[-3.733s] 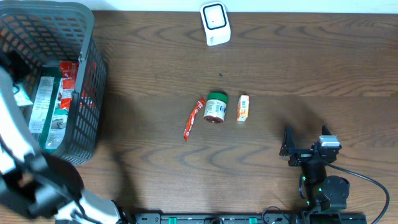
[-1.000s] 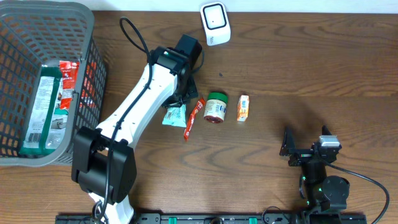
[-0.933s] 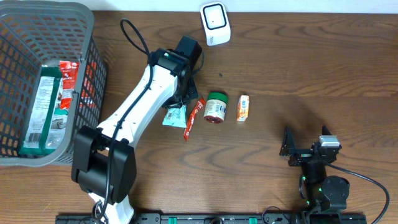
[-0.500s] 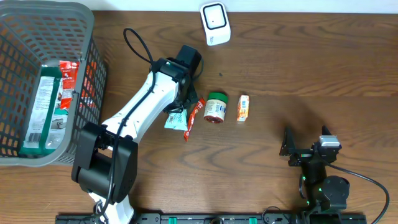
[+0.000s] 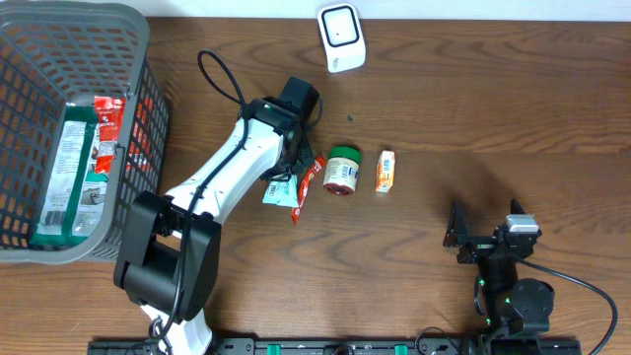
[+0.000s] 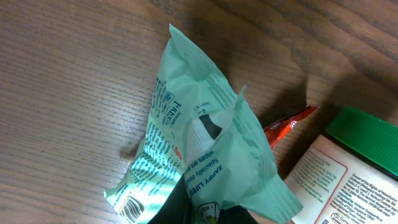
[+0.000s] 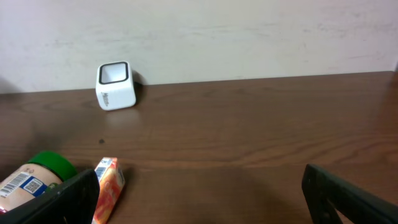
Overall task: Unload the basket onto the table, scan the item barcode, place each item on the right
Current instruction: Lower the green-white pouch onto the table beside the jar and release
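Note:
My left gripper [image 5: 287, 176] [image 6: 208, 210] is shut on a mint-green packet of wipes. The packet hangs low over the table just left of a red sachet [image 5: 308, 187] [image 6: 287, 123]. A barcode [image 6: 132, 205] shows on the packet's lower corner in the left wrist view. The white scanner [image 5: 341, 37] [image 7: 115, 84] stands at the table's far edge, well beyond the packet. At the near right, my right gripper [image 5: 485, 225] [image 7: 199, 193] stands open and holds nothing.
A green-lidded jar [image 5: 343, 170] [image 6: 351, 168] [image 7: 31, 177] and a small orange box [image 5: 385, 171] [image 7: 107, 186] lie right of the sachet. A grey basket [image 5: 138, 59] with more packets fills the left side.
The left arm has come out of the basket with the green packet to the table's middle. Over the last second it edged right, toward the red sachet. The right arm has not moved.

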Tool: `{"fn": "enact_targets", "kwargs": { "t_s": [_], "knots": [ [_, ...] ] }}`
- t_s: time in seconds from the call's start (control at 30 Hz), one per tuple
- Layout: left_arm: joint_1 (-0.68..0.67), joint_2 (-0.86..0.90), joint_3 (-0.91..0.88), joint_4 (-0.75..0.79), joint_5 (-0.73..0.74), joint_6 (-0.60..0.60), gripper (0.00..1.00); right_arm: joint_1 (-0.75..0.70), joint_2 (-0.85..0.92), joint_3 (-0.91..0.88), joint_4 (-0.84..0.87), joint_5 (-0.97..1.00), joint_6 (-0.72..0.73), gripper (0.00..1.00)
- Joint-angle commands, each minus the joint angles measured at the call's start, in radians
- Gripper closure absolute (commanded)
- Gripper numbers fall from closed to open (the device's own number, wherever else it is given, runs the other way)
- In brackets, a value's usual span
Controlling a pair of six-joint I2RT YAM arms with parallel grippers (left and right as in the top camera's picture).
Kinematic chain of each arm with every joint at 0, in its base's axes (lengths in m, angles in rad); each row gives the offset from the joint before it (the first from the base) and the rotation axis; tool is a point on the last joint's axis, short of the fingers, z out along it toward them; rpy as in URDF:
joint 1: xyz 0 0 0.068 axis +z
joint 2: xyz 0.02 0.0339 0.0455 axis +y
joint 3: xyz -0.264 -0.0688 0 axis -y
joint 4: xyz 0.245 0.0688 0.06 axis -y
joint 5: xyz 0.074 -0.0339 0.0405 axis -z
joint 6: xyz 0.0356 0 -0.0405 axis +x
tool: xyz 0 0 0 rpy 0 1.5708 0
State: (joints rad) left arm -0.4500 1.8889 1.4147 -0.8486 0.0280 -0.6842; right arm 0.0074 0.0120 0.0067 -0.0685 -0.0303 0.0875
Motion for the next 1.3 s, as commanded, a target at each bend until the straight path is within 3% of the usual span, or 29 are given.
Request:
{"fn": "enact_targets", "kwargs": {
  "t_s": [0.0,0.7,0.8,0.9,0.97,1.03,1.1,1.27],
  "knots": [
    [-0.002,0.007,-0.005,0.006,-0.001,-0.010,0.93,-0.013,-0.003,-0.002,-0.003,-0.001,0.009,0.01],
    [-0.012,0.038,-0.005,0.029,-0.002,-0.010,0.92,-0.012,-0.003,-0.002,-0.003,-0.001,0.009,0.01],
    [-0.012,0.038,-0.005,0.036,-0.001,-0.010,0.76,-0.012,-0.003,-0.002,-0.004,-0.001,0.009,0.01],
    [-0.012,0.038,-0.005,0.035,-0.001,-0.009,0.68,-0.013,-0.003,-0.002,-0.003,-0.001,0.009,0.01],
    [-0.012,0.038,-0.005,0.035,0.003,-0.008,0.46,-0.013,-0.003,-0.002,-0.004,-0.001,0.009,0.01],
    [-0.011,0.037,-0.002,0.036,0.023,0.024,0.32,-0.013,-0.003,-0.002,-0.003,-0.001,0.009,0.01],
    [-0.007,0.031,0.005,0.035,0.037,0.058,0.26,-0.013,-0.003,-0.002,-0.003,-0.001,0.009,0.01],
    [0.005,-0.015,0.029,0.021,0.036,0.070,0.23,-0.012,-0.003,-0.002,-0.004,-0.001,0.009,0.01]
  ]
}}
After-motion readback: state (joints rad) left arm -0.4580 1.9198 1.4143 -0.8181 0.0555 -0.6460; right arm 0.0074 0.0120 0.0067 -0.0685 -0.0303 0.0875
